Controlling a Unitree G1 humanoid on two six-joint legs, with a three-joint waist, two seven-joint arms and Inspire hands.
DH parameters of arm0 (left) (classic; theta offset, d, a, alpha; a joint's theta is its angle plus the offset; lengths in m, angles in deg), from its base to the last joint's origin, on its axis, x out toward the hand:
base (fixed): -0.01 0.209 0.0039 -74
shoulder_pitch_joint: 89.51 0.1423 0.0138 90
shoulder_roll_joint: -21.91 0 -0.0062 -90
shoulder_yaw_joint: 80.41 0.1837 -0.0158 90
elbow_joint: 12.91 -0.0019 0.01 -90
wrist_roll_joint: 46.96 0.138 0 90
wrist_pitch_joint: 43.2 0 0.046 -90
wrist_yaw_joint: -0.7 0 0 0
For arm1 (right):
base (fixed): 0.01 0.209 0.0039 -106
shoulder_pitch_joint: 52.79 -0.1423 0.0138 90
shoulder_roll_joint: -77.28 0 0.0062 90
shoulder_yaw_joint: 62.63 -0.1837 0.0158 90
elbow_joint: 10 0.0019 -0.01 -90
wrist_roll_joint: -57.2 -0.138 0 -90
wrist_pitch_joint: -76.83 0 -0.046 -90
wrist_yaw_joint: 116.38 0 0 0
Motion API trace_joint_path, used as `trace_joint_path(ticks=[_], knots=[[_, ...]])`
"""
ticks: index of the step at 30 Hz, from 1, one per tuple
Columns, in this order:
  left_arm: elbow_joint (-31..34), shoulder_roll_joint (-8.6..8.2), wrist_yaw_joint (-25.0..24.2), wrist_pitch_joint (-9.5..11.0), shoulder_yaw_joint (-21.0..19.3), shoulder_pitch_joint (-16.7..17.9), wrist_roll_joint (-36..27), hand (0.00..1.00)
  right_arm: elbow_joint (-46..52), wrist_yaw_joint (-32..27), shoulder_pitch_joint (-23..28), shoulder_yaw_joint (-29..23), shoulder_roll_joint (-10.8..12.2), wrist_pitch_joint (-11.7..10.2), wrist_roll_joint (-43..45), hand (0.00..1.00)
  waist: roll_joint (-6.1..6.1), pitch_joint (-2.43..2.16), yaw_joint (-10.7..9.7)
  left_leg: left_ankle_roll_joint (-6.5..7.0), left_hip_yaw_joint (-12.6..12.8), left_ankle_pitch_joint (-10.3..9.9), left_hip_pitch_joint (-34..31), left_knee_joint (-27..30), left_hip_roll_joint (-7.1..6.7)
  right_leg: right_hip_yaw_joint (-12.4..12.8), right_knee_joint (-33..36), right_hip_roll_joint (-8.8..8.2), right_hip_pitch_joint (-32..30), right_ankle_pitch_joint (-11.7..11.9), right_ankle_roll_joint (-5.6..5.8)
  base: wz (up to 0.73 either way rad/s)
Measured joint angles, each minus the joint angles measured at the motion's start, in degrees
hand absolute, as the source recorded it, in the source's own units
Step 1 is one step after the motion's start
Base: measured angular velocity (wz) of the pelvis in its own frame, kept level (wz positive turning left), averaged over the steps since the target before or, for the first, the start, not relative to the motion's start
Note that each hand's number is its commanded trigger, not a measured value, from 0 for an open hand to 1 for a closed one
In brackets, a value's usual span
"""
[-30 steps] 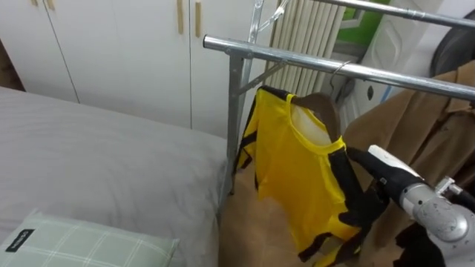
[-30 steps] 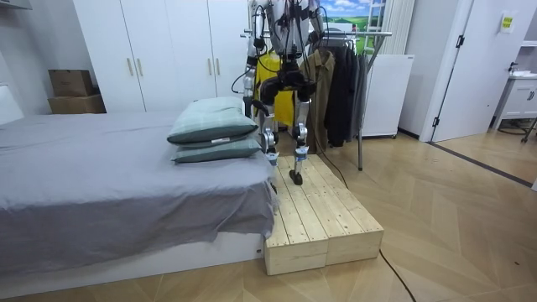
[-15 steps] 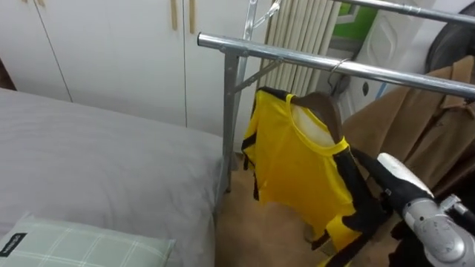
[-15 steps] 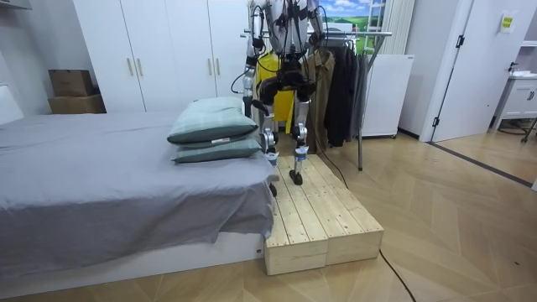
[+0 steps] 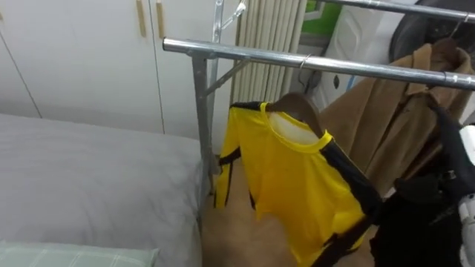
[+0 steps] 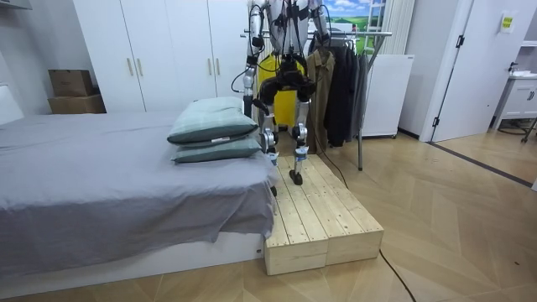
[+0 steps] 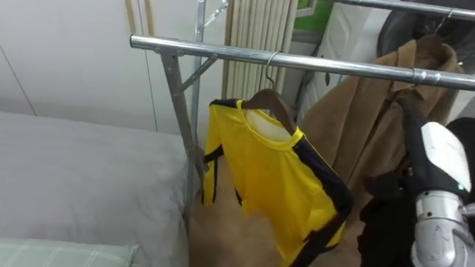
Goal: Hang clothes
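Bedroom: grey bed (image 6: 101, 168) beside white wardrobe doors (image 6: 159, 50); robot stands on wooden platform (image 6: 323, 222) facing metal clothes rail (image 5: 252, 55). Yellow shirt (image 5: 297, 185) hangs there on hanger (image 7: 271, 96), beside brown coat (image 5: 386, 126). Right robot hand (image 7: 444, 159) near shirt, left robot hand (image 6: 247, 101) lowered; both are open and empty.

White-and-silver forearm (image 7: 444, 162), black joints.

Centre of frame: yellow shirt (image 5: 297, 185) with black trim on sleeves and sides, yellow collar band, pale inside at the neck. Draped on a brown hanger (image 5: 295, 104), hooked over the silver clothes rail (image 5: 245, 55) across the top. Hanging askew, hem toward lower right.
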Motion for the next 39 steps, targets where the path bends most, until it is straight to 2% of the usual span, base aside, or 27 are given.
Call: trace_joint_path(ticks=[4,5,7,12,13,15,18,21,23,29,32,33,36,39], knots=[[2.3,-0.32,0.0,0.1,0.0,1.8,0.1,0.0,3.1,-4.2,3.0,-2.1,0.0,-1.3,-1.0,0.0,0.14,-0.28,-0.6,-0.03,0.6,-0.1,0.2,0.0,0.11,0.6,0.0,0.19,-0.1,0.0,0.0,-0.08],[3.3,-0.52,0.0,0.1,-0.1,2.3,0.1,0.0,4.4,-5.1,4.7,-2.3,0.0,-1.7,-2.0,0.0,0.26,-0.55,-0.5,-0.03,0.8,-0.1,0.2,0.0,0.11,0.9,-0.1,0.24,-0.4,0.2,0.01,-0.06],[4.2,-0.84,0.0,0.1,-0.1,3.1,0.1,0.0,5.6,-6.0,7.2,-2.4,0.0,-2.2,-3.5,0.0,0.51,-0.74,-0.5,-0.02,1.0,-0.1,0.3,-0.1,0.1,1.0,0.1,0.26,-0.4,0.3,0.04,-0.06],[6.0,-0.96,0.0,0.7,-0.1,3.9,0.0,0.0,5.4,-6.8,10.8,-2.4,0.2,-2.4,-9.6,0.0,0.61,-0.67,-0.6,-0.01,1.6,-0.1,0.8,-0.3,0.05,1.7,0.3,0.31,-0.4,0.3,0.09,-0.07],[5.9,-0.97,0.0,0.8,0.0,3.9,0.0,0.0,4.7,-7.5,11.0,-2.4,0.8,-2.5,-11.4,0.0,0.85,-0.44,-0.8,-0.01,1.8,-0.1,1.2,-0.5,0.11,1.9,0.2,0.38,0.1,0.2,0.15,-0.07],[5.9,-0.97,0.0,0.9,0.0,4.0,0.0,0.0,2.8,-8.5,12.2,-2.4,2.1,-3.0,-13.5,0.0,0.65,-0.53,-0.9,0.03,1.9,-0.1,1.3,-0.9,0.14,2.0,0.1,0.4,0.2,0.0,0.49,-0.04],[5.9,-1.05,0.0,1.3,0.0,4.2,-0.9,0.0,-1.3,-8.6,14.0,-2.4,4.3,-3.1,-17.3,0.0,0.7,-0.45,-1.3,0.03,2.2,-0.1,1.4,-1.0,0.12,2.4,0.1,0.44,0.2,0.0,0.48,-0.04],[6.1,-1.19,0.1,1.3,0.0,4.3,-1.0,0.0,-6.6,-8.5,18.1,-1.8,6.6,-3.2,-21.7,0.0,0.79,-0.41,-1.5,0.04,2.2,-0.1,1.4,-1.0,0.12,2.4,0.0,0.47,0.1,0.0,0.49,0.0],[6.0,-1.94,0.9,1.2,0.1,4.4,-1.2,0.0,-10.2,-8.0,21.5,-0.6,8.6,-3.0,-25.9,0.0,1.09,-0.29,-1.8,0.07,2.6,-0.2,1.3,-1.1,0.1,2.7,0.1,0.5,-0.1,0.1,0.45,-0.07],[5.5,-2.93,2.5,1.5,0.0,4.6,-3.5,0.0,-23.4,-4.7,23.2,2.3,11.5,-3.3,-39.2,0.0,1.72,-0.4,-2.5,0.09,3.6,-0.1,2.2,-2.0,-0.04,3.3,0.2,0.72,-0.5,0.1,0.35,-0.08],[4.8,-3.21,2.8,2.5,0.0,4.7,-3.5,0.0,-28.4,-3.0,23.1,2.4,11.8,-5.0,-42.3,0.0,1.92,-0.37,-3.1,0.09,3.9,-0.2,2.2,-2.0,0.0,4.0,0.1,0.84,-0.4,0.1,0.36,-0.07],[4.3,-3.2,3.0,3.1,0.0,4.7,-3.5,0.0,-30.4,-2.6,23.1,2.8,11.8,-5.6,-43.5,0.0,2.26,-0.15,-3.4,0.09,4.0,-0.2,2.1,-2.0,0.02,4.1,0.1,0.88,-0.6,0.1,0.36,-0.08],[1.4,-3.2,3.4,4.9,0.1,3.8,-4.4,0.0,-36.4,-0.8,22.8,3.6,11.9,-7.8,-45.7,0.0,2.47,-0.16,-3.7,0.15,4.4,-0.3,2.1,-2.0,0.02,4.5,0.1,0.95,-0.8,0.1,0.36,-0.05],[-0.2,-3.21,3.5,6.4,0.1,3.4,-5.3,0.0,-40.4,0.7,22.8,4.6,12.0,-8.0,-47.4,0.0,2.94,-0.08,-3.7,0.17,4.4,-0.4,2.1,-2.2,-0.01,4.6,0.3,0.93,-0.8,0.1,0.41,0.0]])
